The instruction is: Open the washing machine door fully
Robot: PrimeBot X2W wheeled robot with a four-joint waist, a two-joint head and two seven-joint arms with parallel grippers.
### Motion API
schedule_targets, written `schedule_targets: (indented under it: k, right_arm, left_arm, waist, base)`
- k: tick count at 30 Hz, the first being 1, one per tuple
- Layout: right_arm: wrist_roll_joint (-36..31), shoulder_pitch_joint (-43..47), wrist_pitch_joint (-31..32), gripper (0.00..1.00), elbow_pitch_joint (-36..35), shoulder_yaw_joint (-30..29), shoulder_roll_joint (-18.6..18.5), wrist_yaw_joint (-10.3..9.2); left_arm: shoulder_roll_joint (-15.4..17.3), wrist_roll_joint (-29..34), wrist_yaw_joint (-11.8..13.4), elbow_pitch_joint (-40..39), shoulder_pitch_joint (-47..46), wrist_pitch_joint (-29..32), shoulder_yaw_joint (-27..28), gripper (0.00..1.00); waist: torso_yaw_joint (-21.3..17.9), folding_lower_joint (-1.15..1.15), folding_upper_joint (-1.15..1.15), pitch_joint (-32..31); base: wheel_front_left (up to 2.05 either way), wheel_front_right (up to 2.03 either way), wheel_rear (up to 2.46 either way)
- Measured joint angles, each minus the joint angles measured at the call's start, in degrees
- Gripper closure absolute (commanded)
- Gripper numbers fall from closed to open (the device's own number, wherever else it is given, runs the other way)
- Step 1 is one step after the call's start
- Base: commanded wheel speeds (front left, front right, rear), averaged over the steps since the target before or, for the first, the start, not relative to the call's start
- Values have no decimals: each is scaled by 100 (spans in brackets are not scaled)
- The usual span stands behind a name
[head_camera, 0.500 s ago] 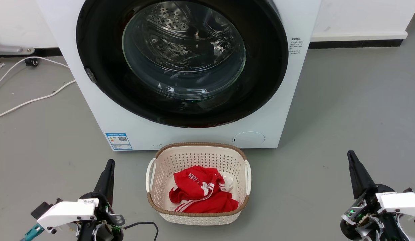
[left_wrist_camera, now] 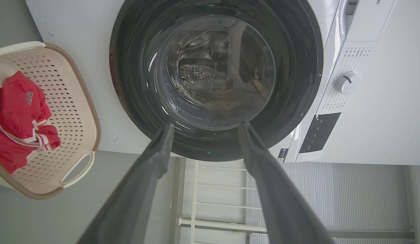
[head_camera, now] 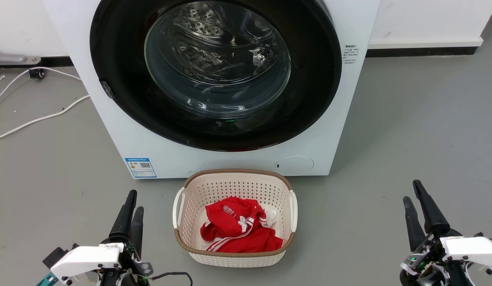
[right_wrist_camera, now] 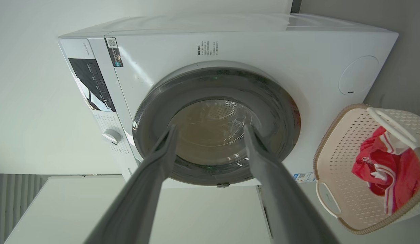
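Find the washing machine door [head_camera: 216,75] shut flat against the white machine [head_camera: 341,119], straight behind the laundry basket [head_camera: 236,172] and higher up. Note a small grey fitting [head_camera: 105,89] on the door's rim, out to the left of the basket (hinge or catch, cannot tell). Look left of the basket for the left hand [head_camera: 135,200] and right of it for the right hand [head_camera: 411,190], both level with the basket's middle, fingers aimed toward the door. Judge the left hand somewhat nearer the door's rim, the right standing further out from the basket. Read both as released: fingers spread with a clear gap in each wrist view, gripping nothing, touching nothing. Expect a reach forward and upward past the basket before any pull.
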Motion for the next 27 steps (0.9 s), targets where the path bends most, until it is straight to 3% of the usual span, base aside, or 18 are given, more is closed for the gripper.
schedule_targets:
  k: [13, 27]
  right_arm:
    - [-427, 74, -328, 0, -454, 132, 18, 0]
    - [-2695, 106, -630, 0, -896, 166, 33, 0]
  left_arm:
    - [0, 601, 0, -480, 0, -359, -109, 0]
    - [1, 2308, 0, -1072, -11, -677, -105, 0]
  waist:
    - [10, 0, 0, 10]
    - [7, 0, 0, 34]
  base:
    - [0, 0, 0]
    - [0, 0, 0]
